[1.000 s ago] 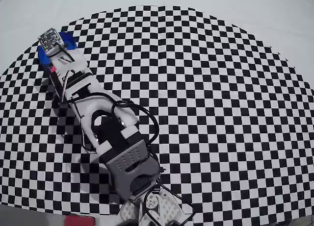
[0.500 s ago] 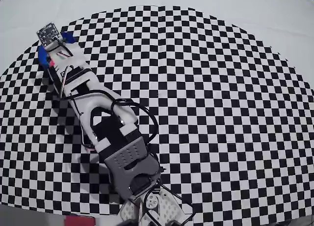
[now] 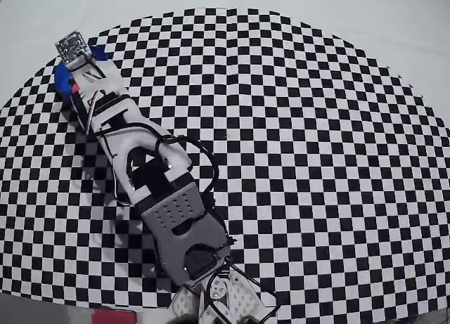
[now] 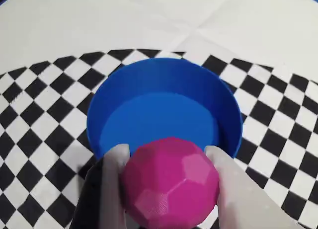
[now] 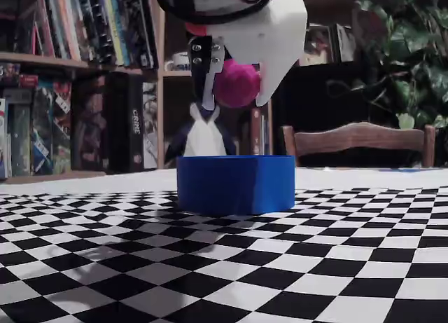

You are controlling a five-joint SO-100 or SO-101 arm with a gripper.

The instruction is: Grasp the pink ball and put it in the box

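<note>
Ball (image 4: 170, 184): magenta-pink, matte, faceted surface. Box (image 4: 164, 100): bright blue inside and out. Table (image 3: 316, 162): black-and-white checker pattern on a rounded field, bordered by plain white. End effector (image 4: 169, 159): white fingers (image 4: 113, 184); one side appears dark in the fixed view. Arm (image 3: 151, 190): white and grey shells, black cables. Chair (image 5: 357, 137): brown wood.

Soft, even light is falling on the black-and-white checkered bench (image 3: 316, 162), curving fisheye-like overhead, while the fixed view's dim bookshelves (image 5: 77, 78) are blurring.
</note>
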